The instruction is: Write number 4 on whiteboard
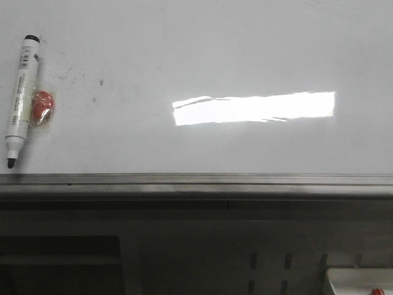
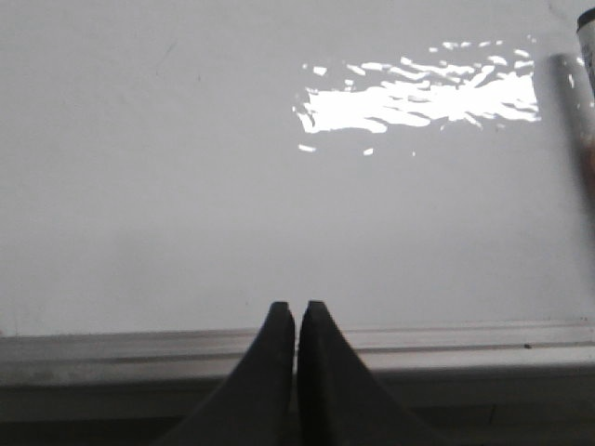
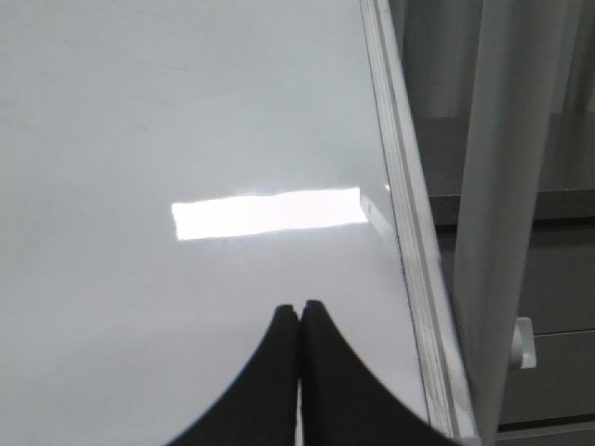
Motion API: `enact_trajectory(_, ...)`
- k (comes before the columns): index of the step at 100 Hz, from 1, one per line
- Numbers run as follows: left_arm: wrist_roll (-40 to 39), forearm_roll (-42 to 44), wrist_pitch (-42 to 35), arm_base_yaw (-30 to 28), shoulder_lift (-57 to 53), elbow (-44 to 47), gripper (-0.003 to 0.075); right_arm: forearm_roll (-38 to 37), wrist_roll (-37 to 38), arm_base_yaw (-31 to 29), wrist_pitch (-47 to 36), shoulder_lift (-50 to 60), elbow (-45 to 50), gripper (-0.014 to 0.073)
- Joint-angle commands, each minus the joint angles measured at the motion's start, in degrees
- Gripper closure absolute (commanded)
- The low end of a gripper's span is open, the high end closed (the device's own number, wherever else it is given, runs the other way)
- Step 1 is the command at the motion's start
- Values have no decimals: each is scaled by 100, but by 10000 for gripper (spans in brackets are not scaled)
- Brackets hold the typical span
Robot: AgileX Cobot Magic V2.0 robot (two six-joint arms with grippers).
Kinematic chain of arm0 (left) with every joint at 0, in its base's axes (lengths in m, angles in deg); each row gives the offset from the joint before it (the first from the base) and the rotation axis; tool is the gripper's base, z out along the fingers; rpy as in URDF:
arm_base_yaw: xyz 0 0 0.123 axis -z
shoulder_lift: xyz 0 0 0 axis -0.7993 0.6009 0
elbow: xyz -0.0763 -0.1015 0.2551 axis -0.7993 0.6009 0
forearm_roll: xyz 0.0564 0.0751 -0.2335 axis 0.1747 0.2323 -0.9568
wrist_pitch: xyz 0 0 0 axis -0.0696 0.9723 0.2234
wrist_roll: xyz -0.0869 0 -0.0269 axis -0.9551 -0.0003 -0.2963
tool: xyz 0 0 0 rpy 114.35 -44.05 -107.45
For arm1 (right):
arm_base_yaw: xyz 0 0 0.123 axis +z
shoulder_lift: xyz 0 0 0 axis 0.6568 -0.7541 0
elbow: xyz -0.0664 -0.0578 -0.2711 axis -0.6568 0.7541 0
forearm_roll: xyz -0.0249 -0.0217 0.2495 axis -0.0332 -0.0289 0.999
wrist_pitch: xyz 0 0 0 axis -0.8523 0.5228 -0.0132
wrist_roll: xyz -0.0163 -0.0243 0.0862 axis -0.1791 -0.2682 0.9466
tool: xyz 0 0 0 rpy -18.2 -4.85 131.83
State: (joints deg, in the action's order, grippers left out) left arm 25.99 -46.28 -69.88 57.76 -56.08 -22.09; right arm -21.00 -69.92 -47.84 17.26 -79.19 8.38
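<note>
The whiteboard [image 1: 184, 55] fills the front view, glossy white with a grey metal rail [image 1: 196, 181] along its bottom edge and a bright glare strip. No number 4 shows on it, only faint smudges [image 1: 80, 78] near the left. A white marker [image 1: 20, 98] with a black tip lies at the far left. My left gripper [image 2: 297, 305] is shut and holds nothing, its tips in front of the whiteboard [image 2: 186, 186] near the bottom rail. My right gripper [image 3: 299, 304] is also shut and holds nothing, in front of the whiteboard [image 3: 139, 111] near its side rail. Neither gripper appears in the front view.
A small red-orange object in a clear wrapper [image 1: 42, 106] lies beside the marker. The marker's end [image 2: 586, 19] shows at the edge of the left wrist view. Below the rail is a dark frame with a white box [image 1: 359, 281] at the lower right. A pale upright post [image 3: 502, 186] stands beside the board.
</note>
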Motion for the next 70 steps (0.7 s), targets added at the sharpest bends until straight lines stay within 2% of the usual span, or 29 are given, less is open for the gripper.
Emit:
enact_trajectory(1,-45,33,-752,35,-146,194,741,20,-18,-31,-261,84,128,658)
enact_trajectory(19,-45,-136,-779,23,-58,59,741,720,-18,-31,293,43,-38,658)
enact_trajectory(30,-45,-148,-313,23,266,-284,741,1147,-18,-20,678,-257,-368,658)
enact_trajectory(39,-45,-123,-142,23,721,-627,741,1173,-29,72,908,-788,-731,658)
enact_trajectory(54,-45,-123,-142,23,1383,-1282,741,1148,-61,104,1943,-1798,-1478,658)
enact_trajectory(70,-45,-113,-242,23,1762,-1579,740,1159,-61,104,1947,-2524,-1808,658)
